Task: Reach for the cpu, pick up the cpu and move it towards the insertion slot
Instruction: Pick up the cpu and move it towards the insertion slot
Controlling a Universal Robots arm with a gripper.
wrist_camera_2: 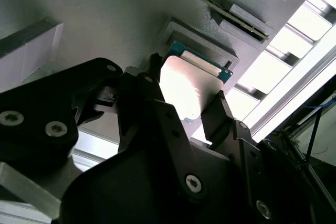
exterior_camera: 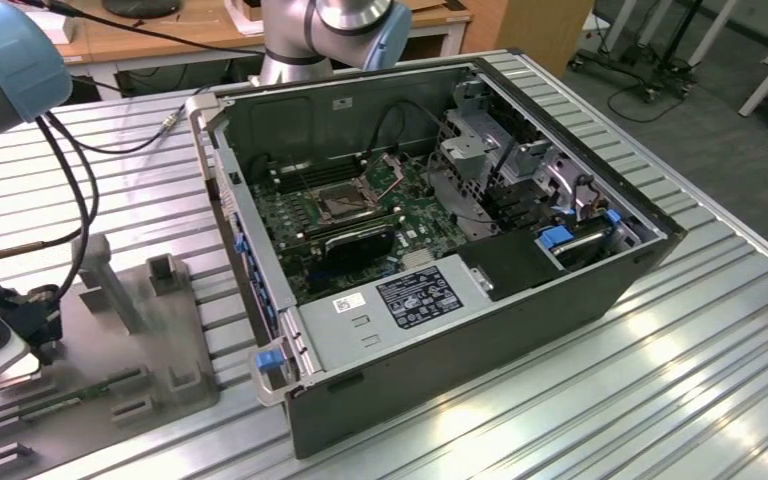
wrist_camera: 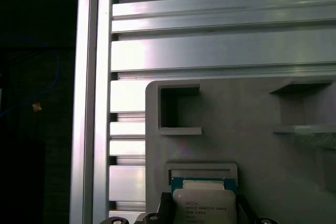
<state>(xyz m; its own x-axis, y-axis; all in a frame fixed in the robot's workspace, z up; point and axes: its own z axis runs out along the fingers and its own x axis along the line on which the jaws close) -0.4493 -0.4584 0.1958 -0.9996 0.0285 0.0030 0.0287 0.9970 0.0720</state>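
The cpu (wrist_camera_2: pixel 189 85) is a thin square chip with a pale silvery face and a green edge. It lies at a shallow square recess (wrist_camera: pixel 199 170) of a grey plastic fixture plate (exterior_camera: pixel 157 340). My gripper (wrist_camera_2: pixel 185 90) straddles it, with one black finger against each of two opposite sides, shut on the cpu (wrist_camera: pixel 203 203). In the exterior view my gripper (exterior_camera: pixel 24 345) hangs low over the plate at the exterior view's left. The insertion slot (exterior_camera: pixel 337 205), a dark square socket in a silvery frame, sits on the green board inside the open computer case (exterior_camera: pixel 518 300), well away from the gripper.
The fixture plate carries upright grey blocks (exterior_camera: pixel 160 272), a square pocket (wrist_camera: pixel 178 108) and a long green memory stick (exterior_camera: pixel 71 405). The ribbed metal table (exterior_camera: pixel 704 380) runs under everything. Black cables (exterior_camera: pixel 77 190) hang from the arm. Case walls ring the board.
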